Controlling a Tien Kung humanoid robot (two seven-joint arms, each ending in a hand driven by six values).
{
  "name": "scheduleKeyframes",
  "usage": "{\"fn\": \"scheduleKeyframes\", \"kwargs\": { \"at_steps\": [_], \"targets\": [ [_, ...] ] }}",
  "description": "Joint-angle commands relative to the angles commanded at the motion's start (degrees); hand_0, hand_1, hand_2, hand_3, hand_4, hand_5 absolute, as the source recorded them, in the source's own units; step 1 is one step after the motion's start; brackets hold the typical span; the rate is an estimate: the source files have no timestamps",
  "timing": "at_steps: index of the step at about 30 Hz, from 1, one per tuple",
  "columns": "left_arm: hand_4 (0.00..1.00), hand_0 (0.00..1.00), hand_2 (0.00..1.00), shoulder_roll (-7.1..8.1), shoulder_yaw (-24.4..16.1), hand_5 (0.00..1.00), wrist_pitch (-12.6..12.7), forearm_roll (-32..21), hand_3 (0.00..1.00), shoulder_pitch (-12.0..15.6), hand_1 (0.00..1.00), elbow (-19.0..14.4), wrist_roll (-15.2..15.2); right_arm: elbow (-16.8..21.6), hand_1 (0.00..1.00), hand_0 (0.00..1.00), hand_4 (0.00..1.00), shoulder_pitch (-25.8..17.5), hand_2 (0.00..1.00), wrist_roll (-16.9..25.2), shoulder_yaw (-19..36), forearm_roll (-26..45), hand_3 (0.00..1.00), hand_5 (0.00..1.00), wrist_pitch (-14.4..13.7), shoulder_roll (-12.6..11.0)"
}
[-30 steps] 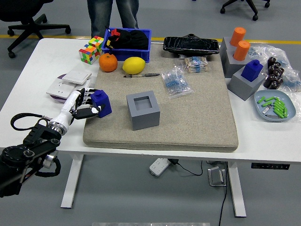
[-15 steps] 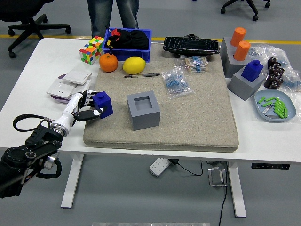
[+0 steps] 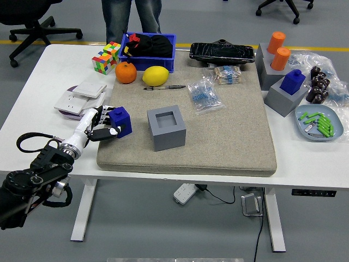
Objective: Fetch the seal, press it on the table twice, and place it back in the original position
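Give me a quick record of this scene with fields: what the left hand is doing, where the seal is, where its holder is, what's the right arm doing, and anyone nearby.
left hand: left hand gripping the blue seal from its left side
seal position: over the left edge of the grey mat, left of its holder
holder: grey square holder on the mat, its recess empty
right arm: not in view
person: legs of a person standing at the table's far side, hands not visible

A lab: white table, office chairs, taped grey floor.
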Motion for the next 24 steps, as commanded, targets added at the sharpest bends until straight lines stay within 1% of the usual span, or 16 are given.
{"fn": "scheduleKeyframes", "kwargs": {
  "at_steps": [6, 10, 14, 15, 17, 19, 21, 24],
  "targets": [
    [0.624, 0.628, 0.479, 0.41, 0.3, 0.002, -0.1, 0.1, 0.590, -0.6, 0.509, -0.5, 0.3, 0.0, 0.681, 0.721, 0.717, -0.1, 0.647, 0.0, 0.5, -0.1, 0.614, 0.516, 0.0, 0.0],
    [0.626, 0.628, 0.479, 1.23, 0.3, 0.002, -0.1, 1.0, 0.590, -1.8, 0.509, -1.9, 0.6, 0.0, 0.681, 0.721, 0.717, -0.2, 0.647, 0.0, 0.9, -0.2, 0.614, 0.516, 0.0, 0.1],
    [0.626, 0.628, 0.479, 2.67, -0.6, 0.002, 0.0, 3.2, 0.590, -3.5, 0.509, -4.3, 1.0, 0.0, 0.681, 0.721, 0.717, -0.3, 0.647, 0.0, 1.5, -0.3, 0.614, 0.516, -0.1, 0.1],
    [0.629, 0.627, 0.479, 3.21, -1.1, 0.002, 0.1, 4.0, 0.590, -4.2, 0.509, -5.3, 1.1, 0.0, 0.681, 0.721, 0.717, -0.3, 0.647, 0.0, 1.6, -0.3, 0.614, 0.516, -0.1, 0.1],
    [0.629, 0.627, 0.479, 3.81, -1.8, 0.002, 0.1, 4.8, 0.590, -4.9, 0.509, -6.7, 1.2, 0.0, 0.681, 0.721, 0.717, -0.4, 0.647, 0.0, 1.8, -0.4, 0.614, 0.516, -0.1, 0.1],
    [0.629, 0.627, 0.479, 4.55, -2.7, 0.002, 0.2, 5.8, 0.590, -5.7, 0.509, -8.8, 1.4, 0.0, 0.681, 0.721, 0.717, -0.5, 0.647, 0.0, 1.9, -0.4, 0.614, 0.516, -0.1, 0.0],
    [0.630, 0.627, 0.479, 5.09, -3.3, 0.002, 0.2, 6.1, 0.590, -6.6, 0.509, -11.0, 1.4, 0.0, 0.681, 0.721, 0.717, -0.5, 0.647, 0.0, 2.0, -0.5, 0.614, 0.516, 0.0, 0.0],
    [0.630, 0.627, 0.479, 5.13, -3.3, 0.002, 0.3, 6.2, 0.590, -7.5, 0.509, -13.4, 1.3, 0.0, 0.681, 0.721, 0.717, -0.5, 0.647, 0.0, 2.3, -0.6, 0.614, 0.516, 0.0, -0.1]
  ]
}}
